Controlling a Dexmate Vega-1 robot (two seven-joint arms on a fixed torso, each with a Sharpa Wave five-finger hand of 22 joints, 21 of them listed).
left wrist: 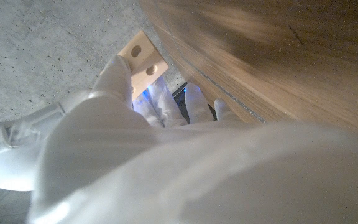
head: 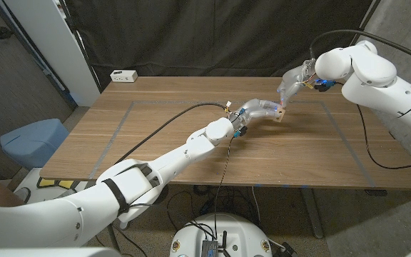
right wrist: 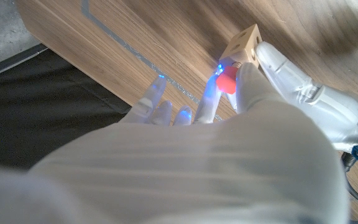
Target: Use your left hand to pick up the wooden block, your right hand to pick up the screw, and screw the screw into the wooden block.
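Pale wood sits at your left hand's (head: 257,111) fingertips: the head view shows the wooden block (head: 281,114) gripped well above the table (head: 198,168), the right hand (head: 292,80) close above it, bare boards around and a white power strip (head: 123,75) at the far edge.

In the left wrist view your fingers (left wrist: 120,71) clamp the wooden block (left wrist: 143,61).

In the right wrist view your fingertips (right wrist: 248,78) close in on the red-headed screw (right wrist: 227,81) at the wooden block (right wrist: 243,45).
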